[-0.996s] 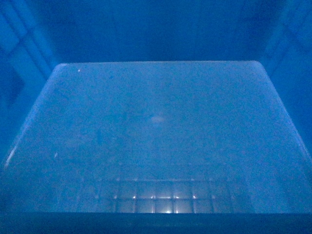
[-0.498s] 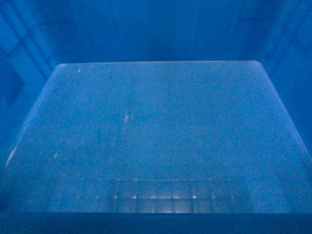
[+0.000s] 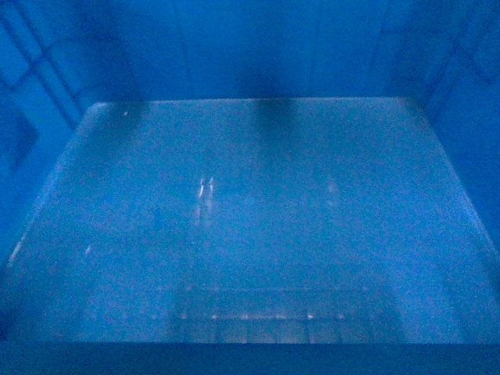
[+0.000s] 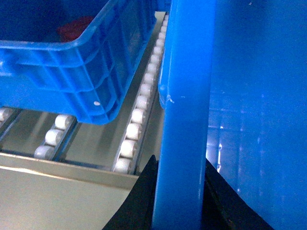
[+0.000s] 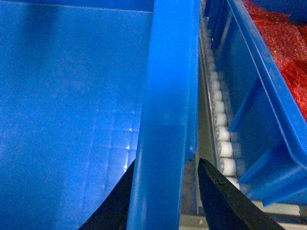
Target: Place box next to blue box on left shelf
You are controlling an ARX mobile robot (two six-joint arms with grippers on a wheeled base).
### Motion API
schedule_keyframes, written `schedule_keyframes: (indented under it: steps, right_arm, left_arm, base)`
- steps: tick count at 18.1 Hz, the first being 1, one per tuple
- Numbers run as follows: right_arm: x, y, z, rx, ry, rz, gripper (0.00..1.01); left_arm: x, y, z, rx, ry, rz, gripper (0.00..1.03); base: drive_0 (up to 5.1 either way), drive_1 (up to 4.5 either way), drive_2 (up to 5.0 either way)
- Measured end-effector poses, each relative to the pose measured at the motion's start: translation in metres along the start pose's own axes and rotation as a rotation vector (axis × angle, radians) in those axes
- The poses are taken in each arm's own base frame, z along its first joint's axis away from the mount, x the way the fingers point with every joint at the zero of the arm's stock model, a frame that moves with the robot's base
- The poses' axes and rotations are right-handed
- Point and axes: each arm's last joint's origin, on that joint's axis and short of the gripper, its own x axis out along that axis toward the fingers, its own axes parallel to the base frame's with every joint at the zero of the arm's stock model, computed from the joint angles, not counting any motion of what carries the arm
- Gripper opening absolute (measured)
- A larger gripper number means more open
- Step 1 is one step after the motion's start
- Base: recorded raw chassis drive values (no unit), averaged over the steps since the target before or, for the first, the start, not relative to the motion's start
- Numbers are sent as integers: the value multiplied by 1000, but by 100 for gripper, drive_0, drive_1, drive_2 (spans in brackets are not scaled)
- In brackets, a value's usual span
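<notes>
Shadows now cross the box [image 3: 250, 234] floor; both end effectors [image 4: 178, 191] [image 5: 165, 191] clamp its side rims.

Narrow roller-track [image 4: 136, 115] gaps between the box [image 4: 184, 120] and neighbouring crates [image 4: 72, 62] either side.

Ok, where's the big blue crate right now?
The crate fills the head view, held by both grippers on its side rims, over the roller shelf between two neighbouring blue bins.

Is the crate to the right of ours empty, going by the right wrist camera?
No, the neighbouring crate beside our box holds red material.
</notes>
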Motion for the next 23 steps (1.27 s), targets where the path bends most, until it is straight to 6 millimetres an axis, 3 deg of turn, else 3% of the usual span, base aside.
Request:
schedule_keyframes:
  steps: [6, 23]
  right_arm:
    - [0, 0, 0, 0, 1, 0, 33]
    - [0, 0, 0, -1, 2, 0, 33]
  left_arm:
    - [0, 0, 0, 1, 2, 0, 17]
    - [1, 0, 0, 2, 3, 0, 17]
  base:
    - [-3, 411, -417]
    - [0, 0, 0]
